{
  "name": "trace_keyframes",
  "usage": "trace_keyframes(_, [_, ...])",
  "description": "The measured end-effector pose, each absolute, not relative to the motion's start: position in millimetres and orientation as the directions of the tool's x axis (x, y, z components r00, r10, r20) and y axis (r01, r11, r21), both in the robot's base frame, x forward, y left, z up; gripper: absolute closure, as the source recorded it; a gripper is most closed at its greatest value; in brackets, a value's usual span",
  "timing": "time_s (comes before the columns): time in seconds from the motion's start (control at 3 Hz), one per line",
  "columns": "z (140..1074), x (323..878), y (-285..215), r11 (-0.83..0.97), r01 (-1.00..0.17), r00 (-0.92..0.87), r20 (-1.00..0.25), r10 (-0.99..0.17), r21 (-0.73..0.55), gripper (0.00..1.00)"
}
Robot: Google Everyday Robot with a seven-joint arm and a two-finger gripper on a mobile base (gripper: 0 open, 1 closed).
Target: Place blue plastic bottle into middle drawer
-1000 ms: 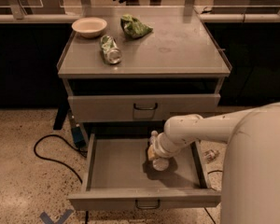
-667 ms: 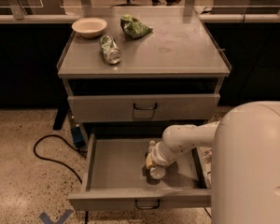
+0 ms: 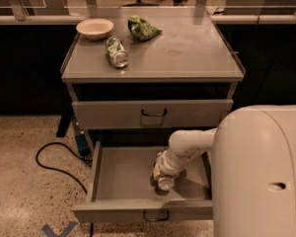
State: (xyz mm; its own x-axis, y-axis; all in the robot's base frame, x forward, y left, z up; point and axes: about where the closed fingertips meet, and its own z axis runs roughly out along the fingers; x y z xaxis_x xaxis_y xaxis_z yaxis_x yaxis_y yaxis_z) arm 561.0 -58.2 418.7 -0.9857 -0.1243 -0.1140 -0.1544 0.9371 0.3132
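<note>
The middle drawer (image 3: pixel 119 176) is pulled open at the bottom of the grey cabinet, with its dark wire handle (image 3: pixel 155 215) at the front. My gripper (image 3: pixel 169 165) reaches down into the drawer from the right, at its middle-right part. It is shut on the blue plastic bottle (image 3: pixel 162 177), a small clear bottle with a white label. The bottle is tilted with its base towards the drawer front and sits low, at or just above the drawer floor. My white arm hides the bottle's upper end.
The upper handled drawer (image 3: pixel 153 113) is closed. On the cabinet top (image 3: pixel 187 53) lie a white bowl (image 3: pixel 94 28), a crushed green-labelled can (image 3: pixel 117 52) and a green bag (image 3: pixel 143 27). A black cable (image 3: pixel 54 158) lies on the floor at left. My white body (image 3: pixel 261 172) fills the right foreground.
My gripper has moved down and towards the drawer front with the bottle, which now sits lower in the drawer. My body fills more of the view.
</note>
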Motion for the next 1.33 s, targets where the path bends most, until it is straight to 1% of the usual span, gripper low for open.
trace_keyframes(0.33, [402.9,563.0,-58.5,0.936,-0.131,-0.991,-0.04,-0.125,0.327,1.0])
trace_keyframes(0.67, [402.7,564.1,-57.7,0.936,-0.13,-0.991,-0.031,-0.126,0.329,0.83])
trace_keyframes(1.33, [402.7,564.1,-57.7,0.936,-0.13,-0.991,-0.031,-0.126,0.329,0.36])
